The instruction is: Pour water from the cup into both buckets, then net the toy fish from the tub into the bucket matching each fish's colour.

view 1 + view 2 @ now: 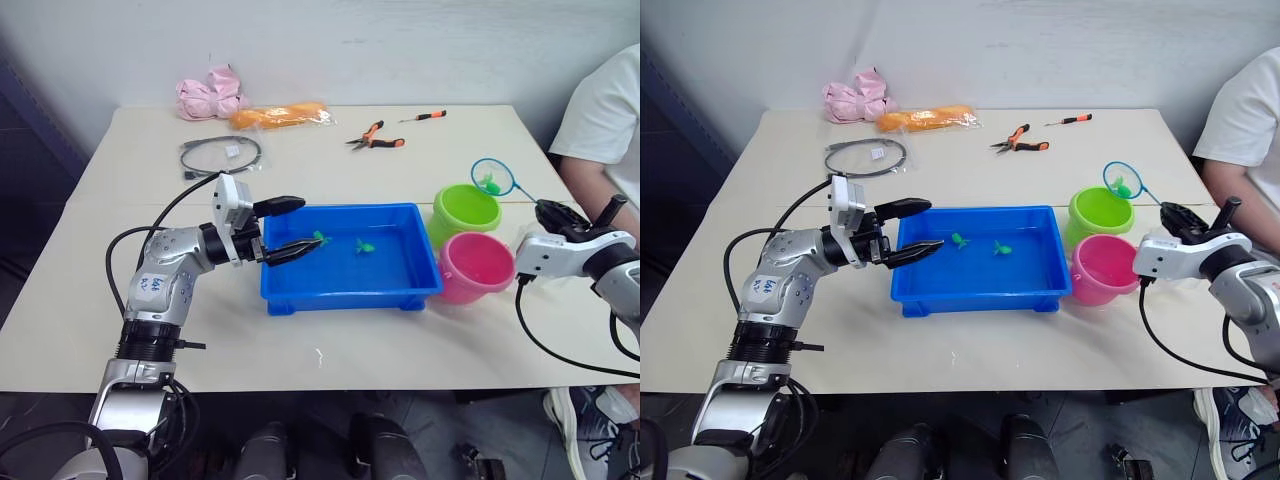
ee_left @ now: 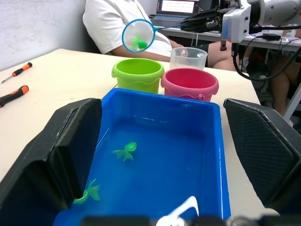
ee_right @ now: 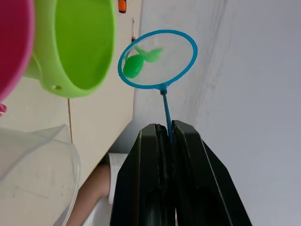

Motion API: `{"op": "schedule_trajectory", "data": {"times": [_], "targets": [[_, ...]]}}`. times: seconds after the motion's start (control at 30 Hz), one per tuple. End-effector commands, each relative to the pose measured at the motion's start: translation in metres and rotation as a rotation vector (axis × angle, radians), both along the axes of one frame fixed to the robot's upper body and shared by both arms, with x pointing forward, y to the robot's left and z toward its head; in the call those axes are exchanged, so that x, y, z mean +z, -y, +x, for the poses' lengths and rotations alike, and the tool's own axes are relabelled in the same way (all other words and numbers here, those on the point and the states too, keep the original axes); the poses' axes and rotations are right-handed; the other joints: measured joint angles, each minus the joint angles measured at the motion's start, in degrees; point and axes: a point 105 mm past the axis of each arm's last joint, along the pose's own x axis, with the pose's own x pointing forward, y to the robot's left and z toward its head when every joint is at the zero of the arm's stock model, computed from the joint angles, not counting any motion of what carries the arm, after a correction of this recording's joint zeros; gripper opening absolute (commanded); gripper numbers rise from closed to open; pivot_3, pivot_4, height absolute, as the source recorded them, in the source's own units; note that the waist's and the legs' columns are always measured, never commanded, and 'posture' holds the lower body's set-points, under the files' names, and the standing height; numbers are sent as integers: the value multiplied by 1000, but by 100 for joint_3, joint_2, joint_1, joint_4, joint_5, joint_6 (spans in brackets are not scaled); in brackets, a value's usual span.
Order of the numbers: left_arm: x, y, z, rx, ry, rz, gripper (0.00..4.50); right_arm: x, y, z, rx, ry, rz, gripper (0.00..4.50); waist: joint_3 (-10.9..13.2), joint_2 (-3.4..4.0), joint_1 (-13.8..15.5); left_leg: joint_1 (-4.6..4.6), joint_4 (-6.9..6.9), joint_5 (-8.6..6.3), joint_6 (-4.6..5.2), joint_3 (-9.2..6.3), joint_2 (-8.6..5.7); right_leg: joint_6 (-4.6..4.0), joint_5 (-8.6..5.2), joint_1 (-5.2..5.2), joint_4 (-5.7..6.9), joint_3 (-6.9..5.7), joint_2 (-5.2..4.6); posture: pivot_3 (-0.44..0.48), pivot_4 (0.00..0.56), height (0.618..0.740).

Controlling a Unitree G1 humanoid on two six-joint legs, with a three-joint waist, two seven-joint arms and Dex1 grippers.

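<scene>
The blue tub [image 1: 350, 288] sits mid-table with two green toy fish [image 1: 320, 238] [image 1: 365, 246] in its water. My left gripper [image 1: 311, 223] is open at the tub's left end, one finger over the rim. To the tub's right stand the green bucket [image 1: 466, 210] and the pink bucket [image 1: 478, 265]. My right gripper [image 1: 550, 212] is shut on the handle of the net [image 1: 492, 178]. The net is raised just beyond the green bucket's rim, with a green fish [image 3: 134, 65] in it. The clear cup [image 2: 188, 57] stands to the right of the buckets.
A person [image 1: 605, 110] sits at the table's right edge, close to my right arm. On the far side of the table lie pliers [image 1: 376, 137], a screwdriver [image 1: 425, 116], a coiled black cable [image 1: 222, 154], an orange bag [image 1: 280, 116] and a pink bundle [image 1: 210, 97].
</scene>
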Motion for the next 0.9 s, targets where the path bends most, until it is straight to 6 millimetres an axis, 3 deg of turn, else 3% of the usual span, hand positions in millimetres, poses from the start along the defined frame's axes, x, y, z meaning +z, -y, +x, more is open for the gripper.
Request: {"op": "schedule_trajectory", "data": {"times": [0.03, 0.23, 0.33, 0.4, 0.5, 0.57, 0.67, 0.77, 0.9], "targets": [[11, -1, -3, 6, 55, -16, 4442, 11, -5, -3, 32, 48, 16, 0, 0, 0, 6, 0, 0, 0, 0, -1, 0, 0, 0, 0, 0, 1, 0, 0, 150, 740], [11, 0, -3, 9, 50, -25, 4442, 4, -8, -8, 40, 42, -3, 0, 0, 0, 10, 0, 1, 1, 1, -1, -4, 0, 0, 0, 1, 1, -2, 0, 150, 740], [11, 0, -3, 10, 48, -27, 4442, 12, 7, -8, -20, 77, 17, 0, 0, 0, 2, 0, 1, 1, 1, 1, -3, 0, 0, 0, 1, 0, -1, 0, 150, 740], [10, 0, -3, 12, 48, -26, 4442, 13, 6, -9, -16, 83, 48, 0, 0, 0, 2, 1, 1, 1, 1, 2, -3, 0, 0, 0, 0, 1, -1, 0, 150, 740], [9, -3, -3, 21, 51, -19, 4442, 34, 6, -10, -13, 167, 266, 0, 0, 0, 2, 2, 1, 1, 0, 1, -1, 0, 0, 1, 0, 1, 1, 0, 150, 740], [8, -10, -4, 32, 52, -15, 4442, 46, -8, -10, 77, 144, 507, 0, 0, 0, -18, 3, 1, 1, 0, 2, 0, 0, 0, 1, 0, 0, 4, 0, 150, 740], [4, -25, -8, 44, 47, 3, 4442, 33, -49, -13, 243, -187, 823, 0, 0, 1, -25, 7, 0, 2, -3, 4, 7, -1, 0, 0, 1, 0, 13, 0, 150, 740], [-6, -48, -12, 84, 42, 81, 4442, 23, -74, -23, 278, -464, 915, 0, -1, 2, -7, 5, 0, 0, -4, -9, 15, -4, -2, 3, 8, 5, 7, 0, 150, 740], [-3, -61, -16, 111, 51, 95, 4442, 8, -109, -44, 286, -803, 1090, 0, 0, 2, 31, -1, 4, -6, 7, -21, 7, -11, -1, 6, 0, 2, -30, 0, 150, 740]]}}
